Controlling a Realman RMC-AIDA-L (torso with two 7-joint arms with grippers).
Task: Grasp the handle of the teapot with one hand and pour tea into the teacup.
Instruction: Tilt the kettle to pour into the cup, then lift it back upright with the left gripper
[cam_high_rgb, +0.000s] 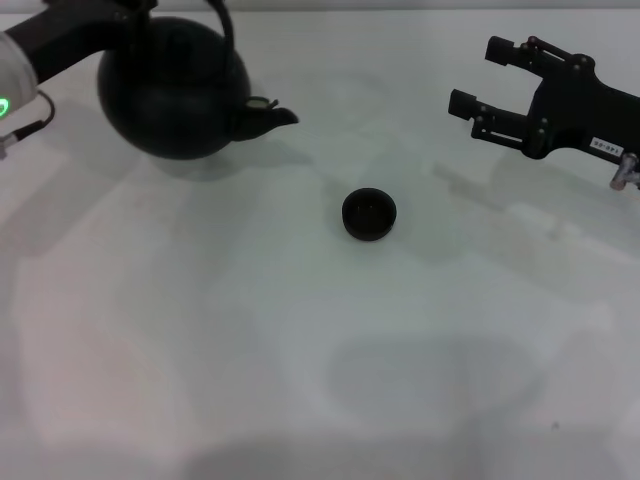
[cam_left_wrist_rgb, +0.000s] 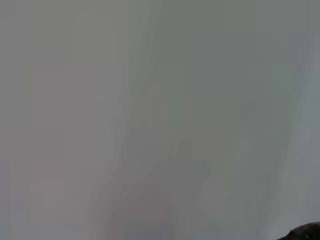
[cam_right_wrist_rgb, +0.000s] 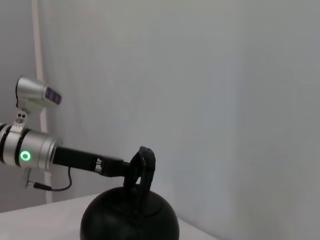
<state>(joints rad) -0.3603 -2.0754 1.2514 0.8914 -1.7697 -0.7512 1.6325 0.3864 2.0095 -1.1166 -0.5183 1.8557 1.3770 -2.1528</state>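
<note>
Gripping the handle (cam_right_wrist_rgb: 145, 165) of the teapot (cam_high_rgb: 175, 90) at the table's (cam_high_rgb: 200, 350) far left, the left gripper (cam_right_wrist_rgb: 137, 167) seems clamped; pouring into the teacup (cam_high_rgb: 369, 214) remains, while the right gripper (cam_high_rgb: 495, 85) waits, fingers apart.

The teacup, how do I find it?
Start at the big round black teapot at the far left of the white table. Its spout points toward a tiny low black teacup standing alone mid-table, with no handle or lid.
</note>
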